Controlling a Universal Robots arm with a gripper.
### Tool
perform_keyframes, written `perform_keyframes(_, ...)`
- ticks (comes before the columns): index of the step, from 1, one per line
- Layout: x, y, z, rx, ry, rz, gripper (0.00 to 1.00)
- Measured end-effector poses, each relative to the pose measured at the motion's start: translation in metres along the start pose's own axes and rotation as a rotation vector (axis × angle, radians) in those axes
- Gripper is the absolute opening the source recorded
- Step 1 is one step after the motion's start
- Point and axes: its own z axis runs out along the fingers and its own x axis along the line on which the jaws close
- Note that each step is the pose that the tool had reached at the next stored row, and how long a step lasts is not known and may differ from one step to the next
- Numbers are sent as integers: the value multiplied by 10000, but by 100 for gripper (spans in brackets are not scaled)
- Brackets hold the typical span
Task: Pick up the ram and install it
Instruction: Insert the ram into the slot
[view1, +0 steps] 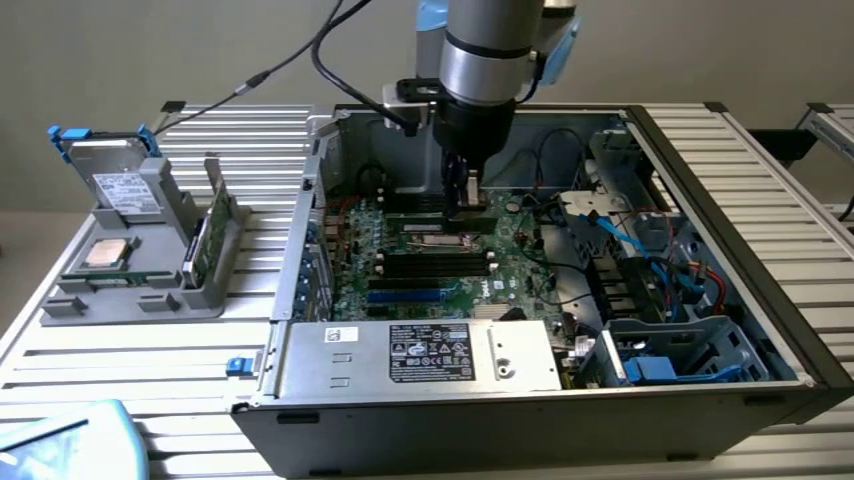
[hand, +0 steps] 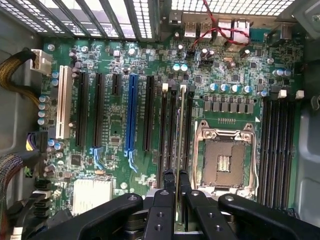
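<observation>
Inside the open computer case my gripper hangs low over the green motherboard. In the wrist view the gripper is shut on the ram, a thin stick seen edge-on between the two black fingers. The stick runs along the bank of black memory slots beside the open processor socket. Whether its lower edge touches a slot cannot be told. A second bank of slots lies on the socket's other side.
On the exterior view's left a grey holder carries a silver processor chip, a boxy drive with a white label and an upright green board. The power supply, blue cables and case walls crowd the board.
</observation>
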Motion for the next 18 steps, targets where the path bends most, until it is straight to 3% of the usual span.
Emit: perform_keyframes(18,9,17,334,-1,21,-9,14)
